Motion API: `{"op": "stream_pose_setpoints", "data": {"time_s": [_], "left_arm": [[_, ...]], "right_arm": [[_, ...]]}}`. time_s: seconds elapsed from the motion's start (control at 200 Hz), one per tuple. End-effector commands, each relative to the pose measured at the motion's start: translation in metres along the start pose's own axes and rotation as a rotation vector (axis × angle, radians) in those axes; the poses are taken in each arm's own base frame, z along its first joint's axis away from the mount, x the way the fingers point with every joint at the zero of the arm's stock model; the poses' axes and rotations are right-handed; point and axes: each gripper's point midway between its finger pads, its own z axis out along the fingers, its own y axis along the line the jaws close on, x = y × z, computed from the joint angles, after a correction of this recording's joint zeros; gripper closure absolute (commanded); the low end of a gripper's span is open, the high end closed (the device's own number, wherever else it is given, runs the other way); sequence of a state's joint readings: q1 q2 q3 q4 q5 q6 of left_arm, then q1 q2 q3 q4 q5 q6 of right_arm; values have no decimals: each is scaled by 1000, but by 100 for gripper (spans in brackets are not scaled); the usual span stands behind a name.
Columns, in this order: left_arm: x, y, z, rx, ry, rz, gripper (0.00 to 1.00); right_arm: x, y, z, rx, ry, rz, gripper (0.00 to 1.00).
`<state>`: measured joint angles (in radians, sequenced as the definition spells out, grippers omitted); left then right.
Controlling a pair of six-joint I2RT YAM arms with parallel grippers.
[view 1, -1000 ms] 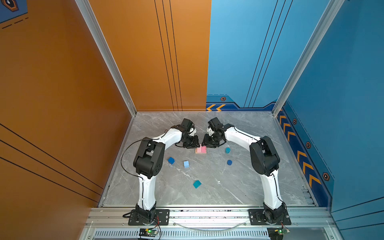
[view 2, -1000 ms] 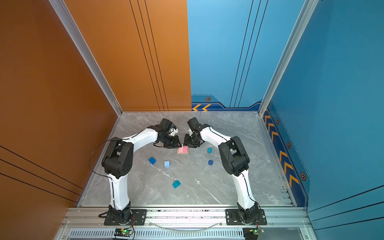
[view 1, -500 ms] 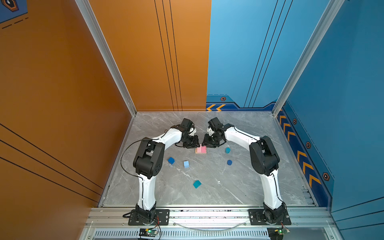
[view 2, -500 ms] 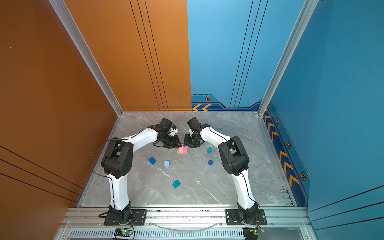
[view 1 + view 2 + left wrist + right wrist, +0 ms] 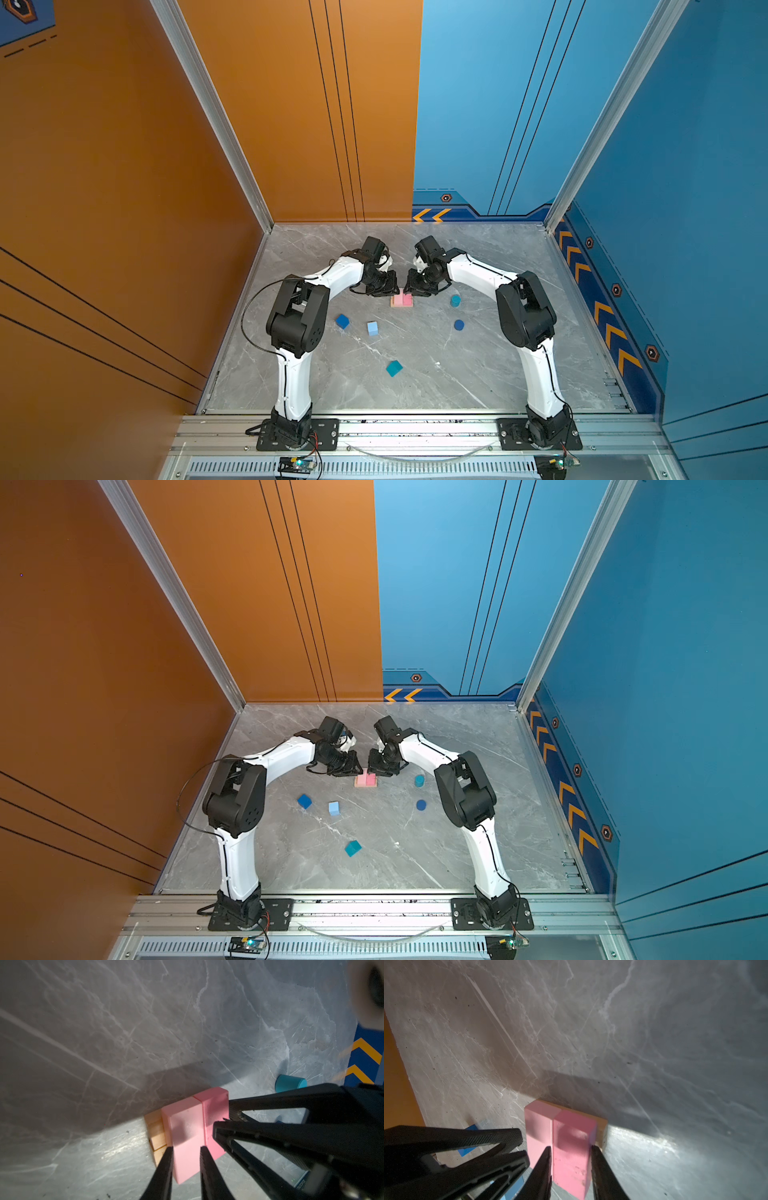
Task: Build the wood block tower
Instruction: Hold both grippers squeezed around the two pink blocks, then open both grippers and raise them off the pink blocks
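Shows left gripper clamping near pink bar, flush beside second pink bar pinched by right gripper, both atop tan bars; beyond, teal cylinder on marble table.

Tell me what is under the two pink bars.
Tan bars lie under the pink bars, poking out along one side in the left wrist view. The pink bars cover the rest, so their count and full length stay hidden.
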<state>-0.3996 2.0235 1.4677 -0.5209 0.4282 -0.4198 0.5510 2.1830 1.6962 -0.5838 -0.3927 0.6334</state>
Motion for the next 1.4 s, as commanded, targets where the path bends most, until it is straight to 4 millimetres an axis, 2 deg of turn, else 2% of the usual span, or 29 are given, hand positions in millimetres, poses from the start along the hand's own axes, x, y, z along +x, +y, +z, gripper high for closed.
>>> {"op": "stream_pose_setpoints", "data": {"time_s": [0.0, 0.751, 0.936, 1.116, 1.277, 1.317, 1.337, 1.397], "left_arm": [[1, 0, -10, -4, -1, -15, 75], [0, 4, -10, -16, -1, -18, 76], [0, 3, -11, -14, -3, -15, 75], [-5, -1, -21, -11, -23, -5, 73], [-13, -9, -41, -5, -68, 15, 71], [-15, -11, -47, -3, -82, 20, 71], [-15, -13, -50, -2, -90, 23, 70], [-17, -15, -60, -1, -111, 31, 70]], "right_arm": [[3, 4, 1, 2, 19, -1, 67], [6, 4, -1, 9, 22, 1, 67], [5, 3, -5, 13, 16, 3, 60], [2, 7, -17, 6, -9, -2, 55], [1, 16, -37, -5, -46, -21, 52], [2, 14, -37, 3, -46, -21, 51], [-1, 22, -50, -13, -71, -32, 51], [-1, 26, -60, -19, -88, -42, 51]]}}
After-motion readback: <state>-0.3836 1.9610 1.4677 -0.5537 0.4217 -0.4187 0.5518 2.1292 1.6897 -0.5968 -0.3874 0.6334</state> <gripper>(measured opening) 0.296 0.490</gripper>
